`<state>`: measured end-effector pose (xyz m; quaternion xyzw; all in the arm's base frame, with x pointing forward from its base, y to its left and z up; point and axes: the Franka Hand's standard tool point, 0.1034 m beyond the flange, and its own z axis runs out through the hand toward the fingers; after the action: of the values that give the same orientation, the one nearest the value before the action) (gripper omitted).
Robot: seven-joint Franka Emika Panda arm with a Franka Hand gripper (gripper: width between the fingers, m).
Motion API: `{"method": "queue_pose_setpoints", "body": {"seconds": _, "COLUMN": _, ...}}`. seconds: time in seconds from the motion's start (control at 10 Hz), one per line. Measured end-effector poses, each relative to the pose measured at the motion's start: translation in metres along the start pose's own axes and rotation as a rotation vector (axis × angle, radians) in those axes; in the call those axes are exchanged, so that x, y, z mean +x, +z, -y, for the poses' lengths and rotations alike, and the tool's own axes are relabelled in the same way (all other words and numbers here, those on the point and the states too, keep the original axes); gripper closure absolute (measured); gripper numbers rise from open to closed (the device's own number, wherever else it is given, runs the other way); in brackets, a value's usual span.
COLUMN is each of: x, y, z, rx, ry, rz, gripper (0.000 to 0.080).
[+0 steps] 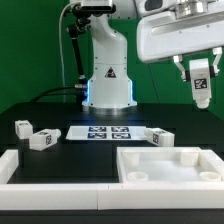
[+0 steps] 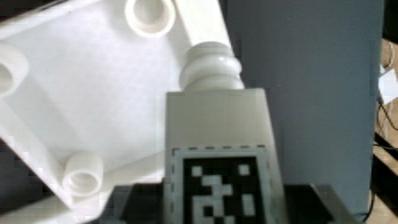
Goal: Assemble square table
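The marker board (image 1: 107, 132) lies flat near the middle of the dark table (image 1: 70, 152). A long low white rail (image 1: 60, 190) runs along the near edge, turning back at the exterior view's left corner. A green backdrop (image 1: 30, 50) hangs behind.

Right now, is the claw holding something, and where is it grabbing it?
Yes: the claw holds one white table leg, pinched at its square tagged end.
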<state>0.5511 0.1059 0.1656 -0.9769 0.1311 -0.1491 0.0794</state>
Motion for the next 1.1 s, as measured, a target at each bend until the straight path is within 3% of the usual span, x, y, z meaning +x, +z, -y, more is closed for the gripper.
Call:
{"method": "queue_pose_setpoints", "body": {"seconds": 0.2, "x": 0.051, "y": 0.012, "z": -0.02, "rx": 0.012, "ry": -0.124, "rz": -0.065, "gripper": 0.0512}}
{"method": "queue_pose_setpoints", "body": {"seconds": 0.6, "x": 0.041, "y": 0.018, "z": -0.016, "rx": 0.017, "ry": -0.103, "rz": -0.048, "gripper": 0.0512}}
{"method": "queue_pose_setpoints", "body": {"seconds": 0.7, "x": 0.043, "y": 0.029, "z": -0.015, "rx": 0.027, "ry": -0.152, "rz": -0.103, "gripper": 0.0512}}
{"method": "queue_pose_setpoints", "body": {"seconds": 0.9, "x": 0.043, "y": 0.041, "z": 0.005, "rx": 0.045, "ry": -0.23, "rz": -0.18, "gripper": 0.0512}}
{"method": "queue_pose_setpoints", "body": {"seconds": 1.1, "x": 0.041, "y": 0.043, "z": 0.001, "rx": 0.039, "ry": -0.21, "rz": -0.162, "gripper": 0.0512}}
